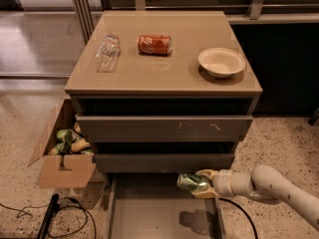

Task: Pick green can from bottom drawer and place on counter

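Note:
The green can lies sideways in my gripper, which is shut on it and holds it above the open bottom drawer, near the drawer's right side and just below the middle drawer's front. The can's shadow falls on the drawer floor beneath it. My white arm comes in from the lower right. The tan counter is above, at the top of the cabinet.
On the counter lie a clear plastic bottle, a red-orange soda can and a white bowl. A cardboard box with items stands left of the cabinet. Black cables lie on the floor at the lower left.

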You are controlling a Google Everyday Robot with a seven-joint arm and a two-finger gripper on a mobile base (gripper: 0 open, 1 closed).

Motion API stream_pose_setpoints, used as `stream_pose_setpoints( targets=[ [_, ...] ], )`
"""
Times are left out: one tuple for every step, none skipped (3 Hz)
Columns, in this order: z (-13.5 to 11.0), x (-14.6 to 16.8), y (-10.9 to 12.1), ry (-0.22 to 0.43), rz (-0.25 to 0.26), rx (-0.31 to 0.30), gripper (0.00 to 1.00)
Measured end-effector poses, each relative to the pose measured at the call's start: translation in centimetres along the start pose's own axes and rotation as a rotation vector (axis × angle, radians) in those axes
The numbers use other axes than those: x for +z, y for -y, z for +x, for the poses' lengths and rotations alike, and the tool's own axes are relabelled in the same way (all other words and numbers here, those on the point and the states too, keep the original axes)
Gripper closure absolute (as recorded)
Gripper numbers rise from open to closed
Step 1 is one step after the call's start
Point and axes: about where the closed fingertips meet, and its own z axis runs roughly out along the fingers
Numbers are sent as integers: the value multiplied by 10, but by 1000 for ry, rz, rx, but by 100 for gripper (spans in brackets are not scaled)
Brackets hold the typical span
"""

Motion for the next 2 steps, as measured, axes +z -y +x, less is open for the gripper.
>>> stream_pose_setpoints(
  targets=[
    [-31,-28,-11,3,28,-66,100],
    [-87,-73,-33,10,72,-177,100]
  ],
)
